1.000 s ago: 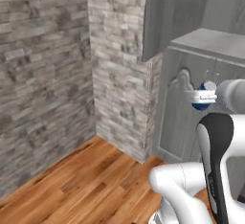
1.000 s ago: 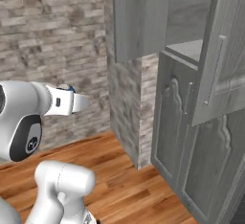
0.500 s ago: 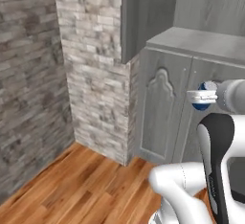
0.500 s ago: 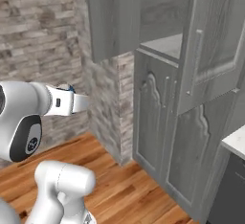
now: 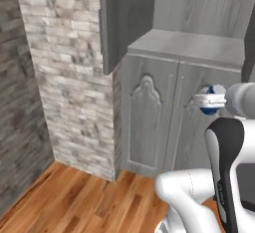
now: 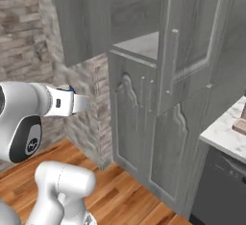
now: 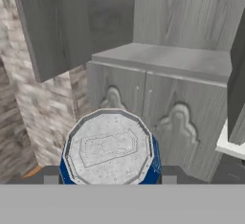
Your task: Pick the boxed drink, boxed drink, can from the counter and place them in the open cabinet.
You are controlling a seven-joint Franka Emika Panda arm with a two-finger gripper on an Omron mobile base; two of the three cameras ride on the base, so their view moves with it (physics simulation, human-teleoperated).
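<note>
My gripper (image 5: 206, 100) is shut on the can (image 5: 214, 100), a small blue can with a silver top, held level in front of the open cabinet's lower doors. Seen from the hand, the can's silver top (image 7: 109, 146) sits between the two dark fingertips (image 7: 50, 178). From the right base view, the gripper (image 6: 79, 104) points toward the open cabinet (image 6: 139, 46), and a sliver of the blue can (image 6: 70, 89) shows above it. The cabinet's grey shelf niche (image 5: 189, 43) lies above and ahead of the can, with the ornate doors (image 7: 167, 117) below it.
The cabinet's upper doors stand swung out: one on the left (image 5: 119, 23), one on the right (image 6: 187, 41). A grey stone brick wall (image 5: 64, 77) flanks the cabinet on the left. Wooden floor (image 5: 74, 202) lies below. A white marble countertop (image 6: 226, 132) sits at the far right.
The whole picture has shifted as the base moved: the cabinet has come closer and more to the middle. The can has stayed in the gripper's hold throughout.
</note>
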